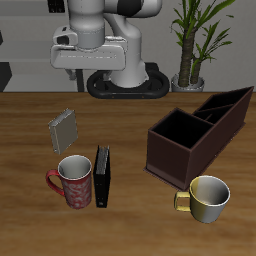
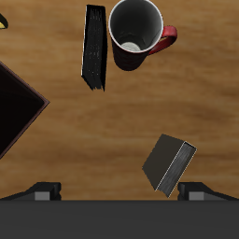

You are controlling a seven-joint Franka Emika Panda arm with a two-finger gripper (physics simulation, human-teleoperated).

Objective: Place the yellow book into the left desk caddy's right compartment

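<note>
The yellow book point(image 1: 64, 129) is small, thin and greyish tan. It stands upright on the wooden table, behind the red mug, and also shows in the wrist view point(image 2: 169, 162). The left desk caddy point(image 1: 178, 155) is a dark maroon open-top box with inner dividers, far across the table from the book. One corner of the caddy point(image 2: 28, 91) shows in the wrist view. My gripper point(image 1: 68, 62) hangs high above the table, behind the book. The gripper point(image 2: 119, 191) is open, its fingertips point(image 2: 45, 191) wide apart with nothing between them.
A red patterned mug point(image 1: 75, 182) stands near the front edge, with a black upright book point(image 1: 103, 177) right beside it. A cream-yellow mug point(image 1: 208, 197) sits in front of the caddy. A potted plant point(image 1: 195, 40) stands at the back.
</note>
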